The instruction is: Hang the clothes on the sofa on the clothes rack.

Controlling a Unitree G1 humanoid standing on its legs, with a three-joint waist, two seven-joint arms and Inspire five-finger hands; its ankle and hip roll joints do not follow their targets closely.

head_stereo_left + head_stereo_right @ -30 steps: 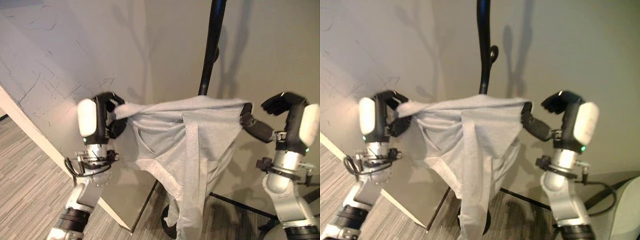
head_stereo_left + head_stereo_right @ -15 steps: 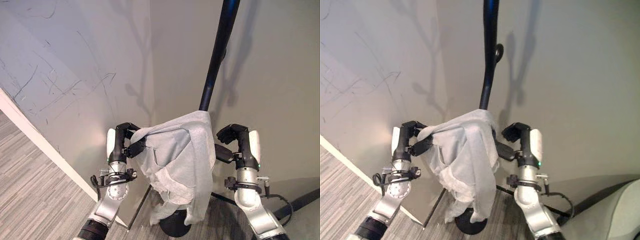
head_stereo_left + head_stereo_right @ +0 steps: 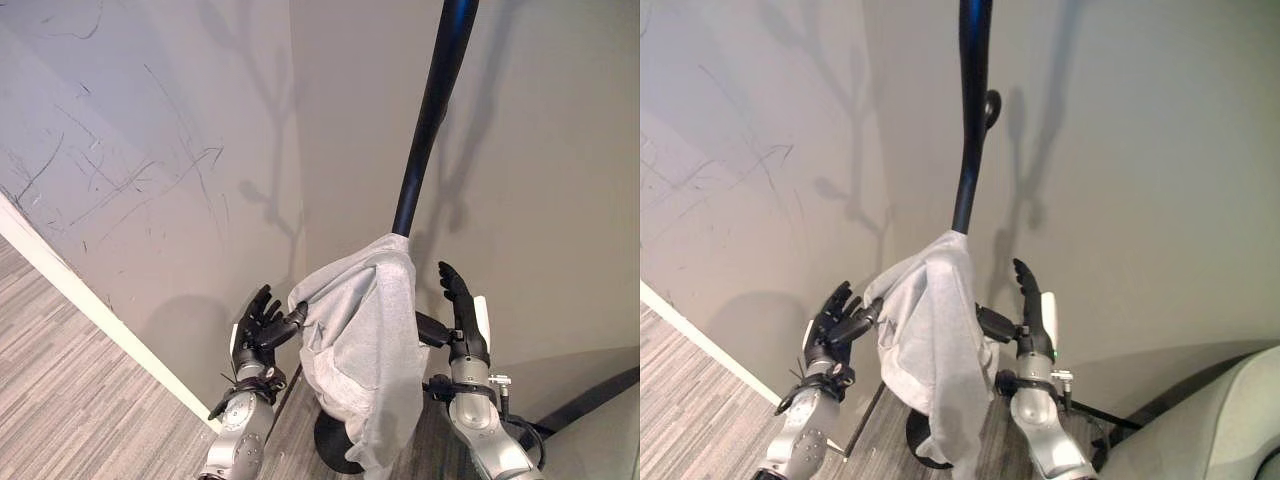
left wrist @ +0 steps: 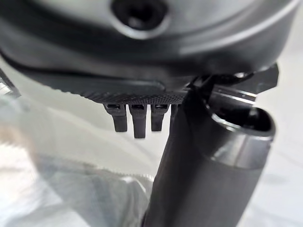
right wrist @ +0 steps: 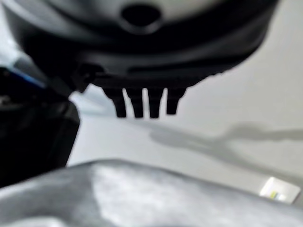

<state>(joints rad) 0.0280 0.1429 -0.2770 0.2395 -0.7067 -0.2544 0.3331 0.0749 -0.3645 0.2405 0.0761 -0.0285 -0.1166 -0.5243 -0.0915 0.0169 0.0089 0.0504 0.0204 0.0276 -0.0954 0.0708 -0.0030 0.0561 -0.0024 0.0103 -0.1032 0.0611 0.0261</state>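
Cloth point(image 3: 365, 330) draped on rack point(image 3: 432, 115) mid-frame. L hand point(image 3: 258, 325) and R hand point(image 3: 458, 305) both splayed wide, holding nothing. Risk: cloth slips off if drape's shallow.

Left hand point(image 3: 256, 325): dark, slim segmented fingers, white side cover. Right hand point(image 3: 459, 305): dark, white cover along side. Wrists: dark ringed collars with small fittings. Forearms: silver-grey, smooth, rounded, tapering casings.
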